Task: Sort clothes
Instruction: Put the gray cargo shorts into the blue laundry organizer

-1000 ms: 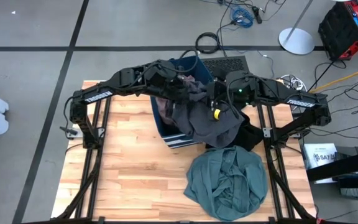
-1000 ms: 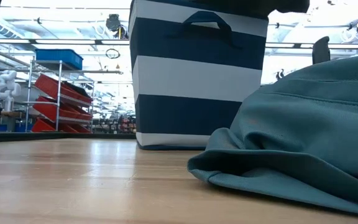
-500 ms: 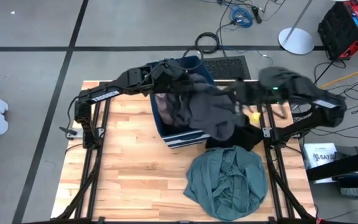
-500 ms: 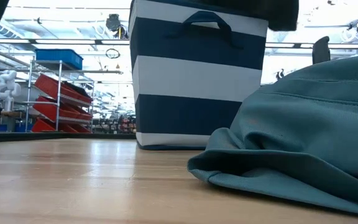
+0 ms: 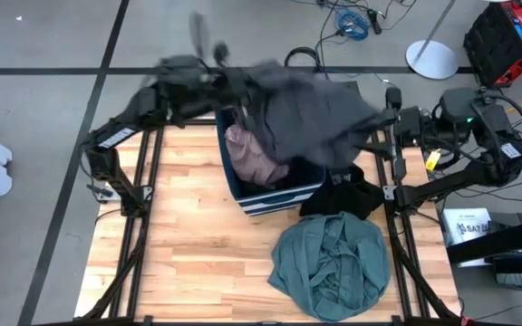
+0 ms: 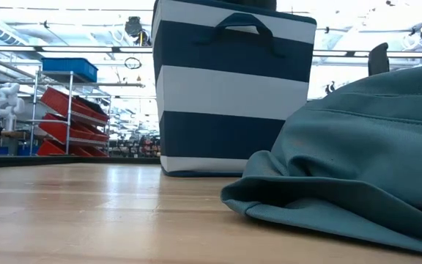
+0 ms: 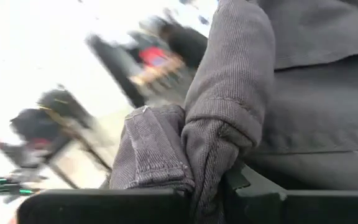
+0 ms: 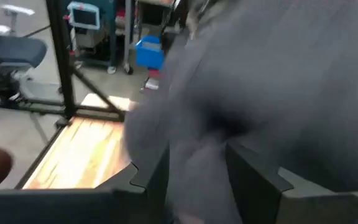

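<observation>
Wooden table (image 5: 179, 244): bin (image 5: 275, 201), grey-green garment (image 5: 329, 265)

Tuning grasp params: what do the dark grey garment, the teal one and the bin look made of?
Dark grey garment: fine-ribbed matte cloth with stitched seams, corduroy-like. Teal garment: smooth, soft woven cloth, slightly sheened, folding in broad creases. Bin: navy and white striped fabric over stiff walls, with a sewn loop handle; any stiffener inside can't be seen.

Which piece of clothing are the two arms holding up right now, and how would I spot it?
Find the navy-and-white striped bin at the far middle of the wooden table. Stretched in the air above it is the dark grey garment, pinched by the left pincer. Unlike the grey-green garment and black one lying on the table, it hangs aloft.
</observation>
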